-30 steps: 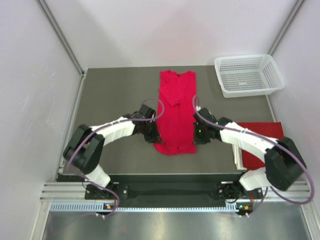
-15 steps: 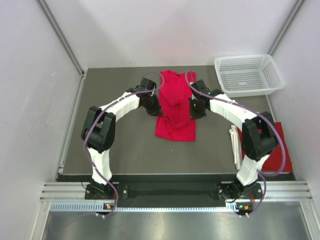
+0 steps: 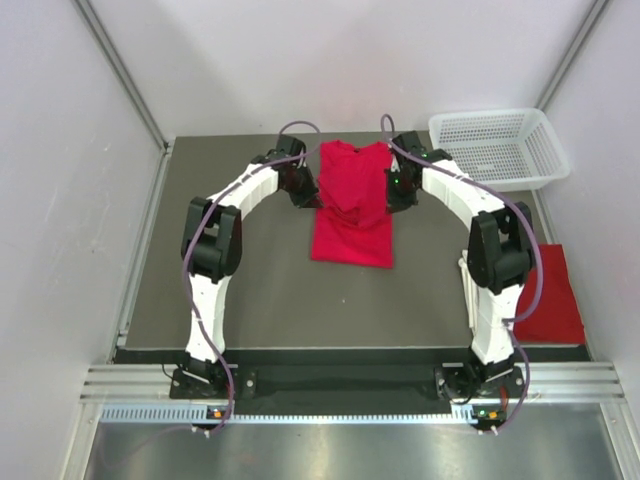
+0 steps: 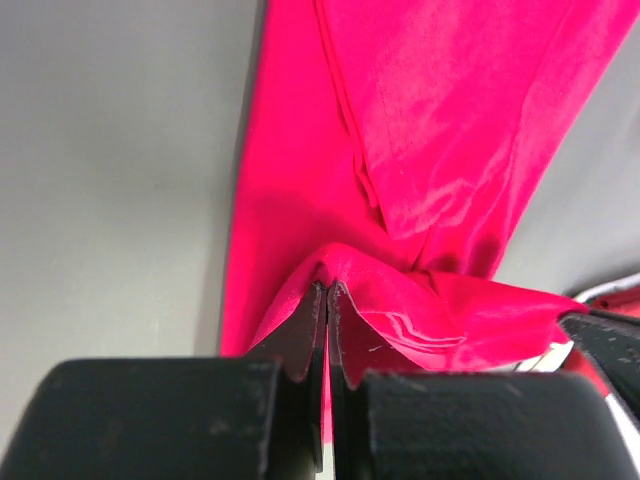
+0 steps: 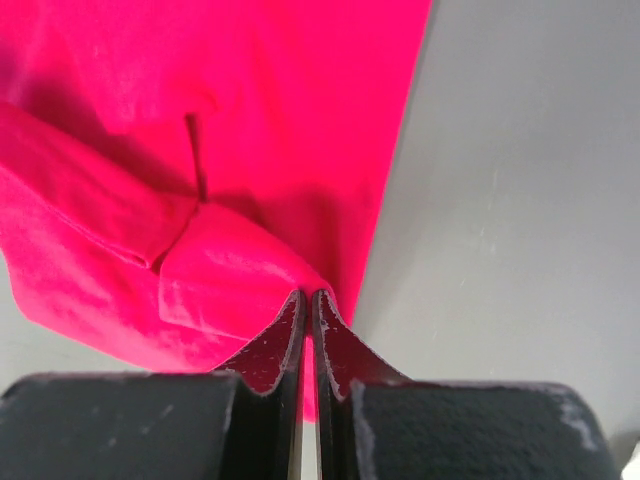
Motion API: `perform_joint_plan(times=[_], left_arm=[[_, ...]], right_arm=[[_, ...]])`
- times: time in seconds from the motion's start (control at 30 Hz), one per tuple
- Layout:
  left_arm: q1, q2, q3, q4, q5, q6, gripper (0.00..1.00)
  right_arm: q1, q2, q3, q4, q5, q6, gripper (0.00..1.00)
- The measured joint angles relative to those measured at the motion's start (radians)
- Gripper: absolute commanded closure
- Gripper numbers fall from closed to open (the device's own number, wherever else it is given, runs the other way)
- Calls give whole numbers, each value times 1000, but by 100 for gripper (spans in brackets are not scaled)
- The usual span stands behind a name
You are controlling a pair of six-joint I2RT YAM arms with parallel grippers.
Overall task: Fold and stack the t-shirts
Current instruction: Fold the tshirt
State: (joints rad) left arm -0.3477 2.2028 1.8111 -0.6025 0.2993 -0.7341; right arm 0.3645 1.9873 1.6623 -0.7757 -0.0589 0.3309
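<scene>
Red cloth covers the middle of the table (image 3: 250, 290) toward its far edge: one t-shirt (image 3: 350, 235), folded into a narrow strip, lies with its collar end nearest the far edge. The left fingers (image 3: 304, 190) are at the strip's left side and the right fingers (image 3: 397, 190) at its right side, about halfway along it. In the left wrist view the left fingers (image 4: 312, 322) are pressed together, with a raised fold of the red cloth caught between their tips. In the right wrist view the right fingers (image 5: 290, 325) are likewise clamped tight on a fold at the shirt's edge. A second t-shirt (image 3: 550, 300) lies by the table's right edge, toward the near right corner, well apart from the first. A white mesh basket (image 3: 495, 150) sits in the far right corner.
</scene>
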Motion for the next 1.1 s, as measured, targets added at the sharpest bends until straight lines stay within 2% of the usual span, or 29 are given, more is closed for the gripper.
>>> perform_joint_plan(times=[0.4,1.1], left_arm=[[29,98,144,-37,-2,-8,100],[47,165,217,-48,3,-33,100]], right_arm=[[-62,162,174,-28,-72,-24,100],[-112,260,299,-40,-146,-23,99]])
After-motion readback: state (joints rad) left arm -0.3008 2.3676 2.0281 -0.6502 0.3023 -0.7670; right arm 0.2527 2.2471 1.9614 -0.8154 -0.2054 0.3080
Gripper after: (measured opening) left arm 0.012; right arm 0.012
